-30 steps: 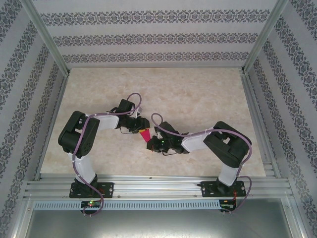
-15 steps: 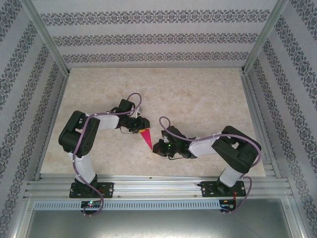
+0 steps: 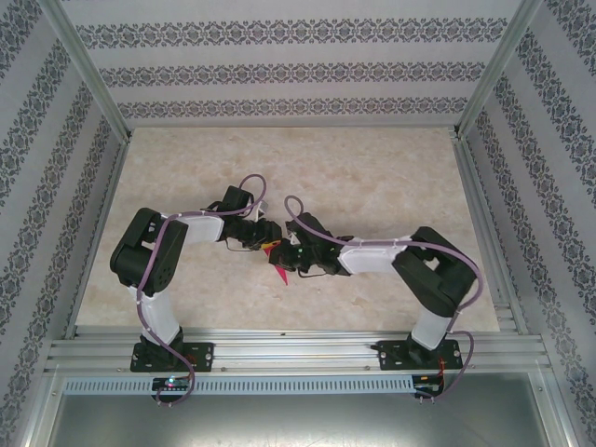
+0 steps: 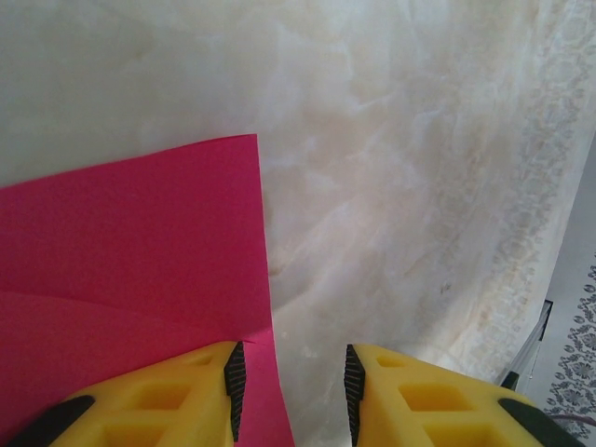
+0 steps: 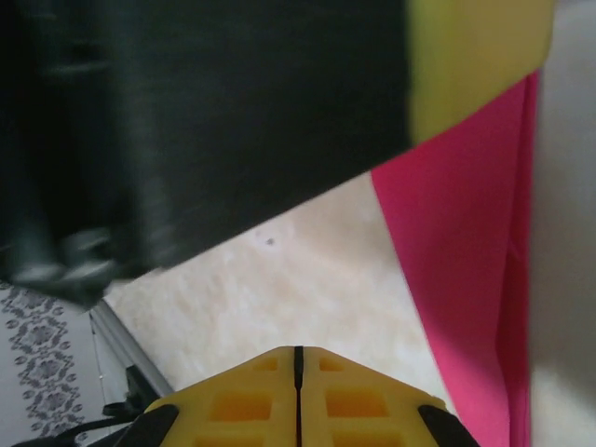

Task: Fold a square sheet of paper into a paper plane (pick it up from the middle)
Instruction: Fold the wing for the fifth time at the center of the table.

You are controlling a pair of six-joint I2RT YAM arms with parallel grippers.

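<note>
The pink paper [image 3: 272, 249] lies on the marble-patterned table [image 3: 372, 177] just in front of the two arms, between the wrists, and most of it is hidden from above. Half a second ago it showed as a clear pointed wedge. Since then the right gripper [image 3: 285, 258] has swung in from the near right, toward the left gripper [image 3: 262, 238], and now hangs over the sheet so that only small slivers of pink show at its edges. The left arm has not moved over the same second. In the left wrist view the paper [image 4: 130, 251] lies flat with a crease across it, and its right edge runs down into the gap between the yellow fingers [image 4: 177, 396]. They stand partly apart, one over the paper and the other over bare table, pinching nothing. In the right wrist view the yellow fingers [image 5: 242, 405] are pressed together along a thin seam with nothing between them. The paper [image 5: 466, 270] runs along the right side, and the left arm's blurred black body crosses above it.
</note>
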